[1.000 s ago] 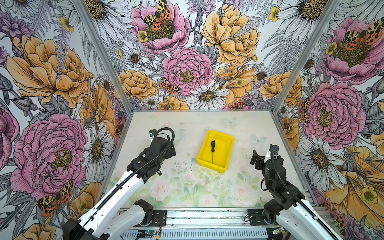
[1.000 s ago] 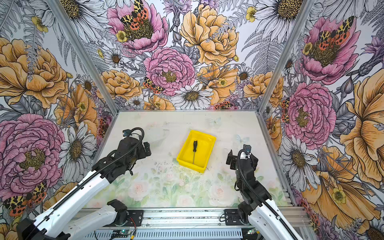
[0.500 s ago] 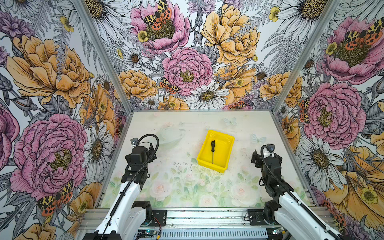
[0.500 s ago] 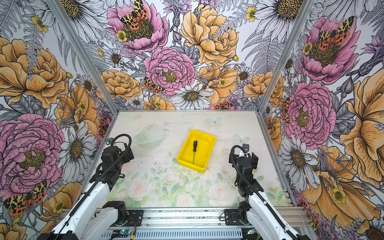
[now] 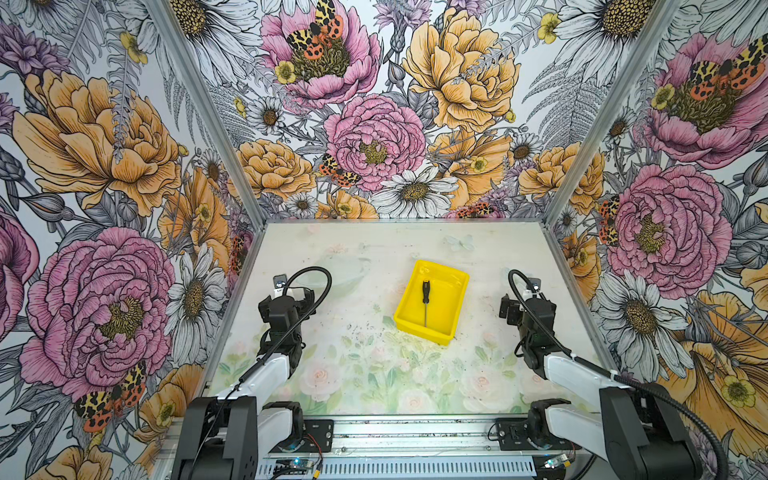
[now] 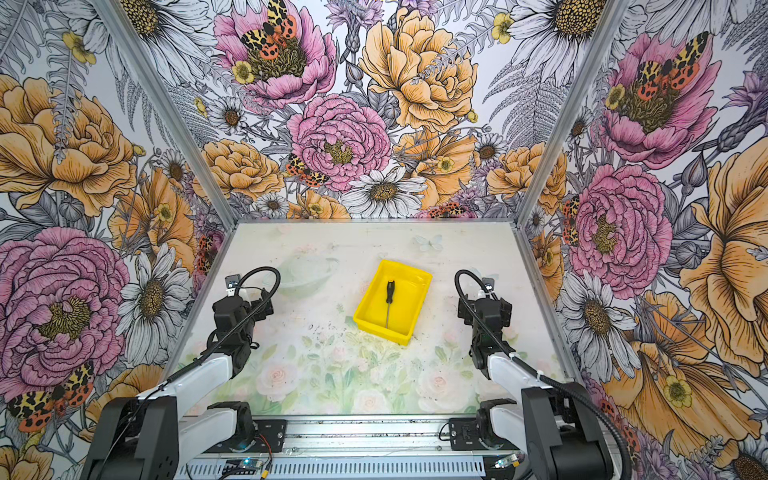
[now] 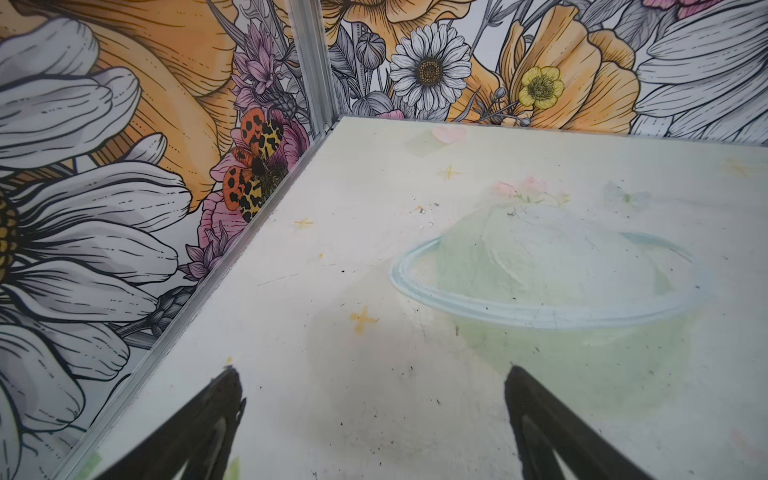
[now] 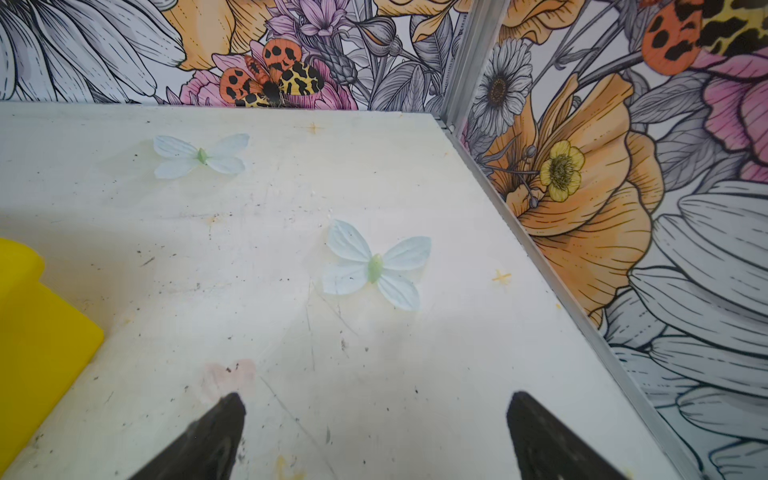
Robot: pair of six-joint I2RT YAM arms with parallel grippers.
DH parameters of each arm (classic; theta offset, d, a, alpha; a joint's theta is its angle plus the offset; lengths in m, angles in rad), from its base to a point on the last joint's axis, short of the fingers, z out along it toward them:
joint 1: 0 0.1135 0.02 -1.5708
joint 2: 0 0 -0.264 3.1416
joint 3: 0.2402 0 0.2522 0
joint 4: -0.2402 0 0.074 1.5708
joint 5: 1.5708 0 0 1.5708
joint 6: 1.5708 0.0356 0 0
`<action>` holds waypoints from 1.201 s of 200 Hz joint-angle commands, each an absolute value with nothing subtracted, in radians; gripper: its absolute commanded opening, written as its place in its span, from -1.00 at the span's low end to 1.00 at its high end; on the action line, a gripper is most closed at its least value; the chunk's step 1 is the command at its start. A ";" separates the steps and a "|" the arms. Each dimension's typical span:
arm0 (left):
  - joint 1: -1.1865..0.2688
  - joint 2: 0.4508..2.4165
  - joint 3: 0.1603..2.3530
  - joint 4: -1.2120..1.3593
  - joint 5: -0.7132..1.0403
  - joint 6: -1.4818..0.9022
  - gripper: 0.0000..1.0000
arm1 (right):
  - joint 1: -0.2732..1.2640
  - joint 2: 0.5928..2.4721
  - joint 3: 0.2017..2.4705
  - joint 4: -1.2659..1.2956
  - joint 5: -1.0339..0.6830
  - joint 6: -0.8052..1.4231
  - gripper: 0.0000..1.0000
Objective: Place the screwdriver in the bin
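Lying in bin [image 5: 448,296]: screwdriver [image 5: 425,302]; left hand [image 7: 372,370] spread; right hand [image 8: 376,395] spread

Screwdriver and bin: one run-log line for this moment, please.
screwdriver: lying in bin | left gripper: open, empty | right gripper: open, empty

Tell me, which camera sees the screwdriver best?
Both top views: the whole screwdriver lies uncovered in the yellow bin. The right wrist view catches only the bin's corner, no screwdriver. The left wrist view shows only the table.
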State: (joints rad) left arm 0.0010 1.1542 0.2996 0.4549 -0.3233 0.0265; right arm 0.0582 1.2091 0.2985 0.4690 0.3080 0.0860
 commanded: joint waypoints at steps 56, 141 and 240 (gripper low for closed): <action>0.026 1.418 0.494 0.566 -0.139 0.018 0.97 | -0.002 1.459 0.451 0.689 0.137 0.081 0.99; 0.027 1.506 0.480 0.714 -0.092 -0.016 0.97 | -0.017 1.520 0.424 0.789 0.090 0.079 0.99; 0.016 1.549 0.374 0.941 -0.104 -0.007 0.97 | -0.019 1.535 0.414 0.822 0.087 0.077 0.99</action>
State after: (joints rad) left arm 0.0177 1.5520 0.3744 0.8753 -0.1066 -0.0040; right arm -0.0139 1.5208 0.4210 0.7837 0.0990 0.0803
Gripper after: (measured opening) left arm 0.986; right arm 0.995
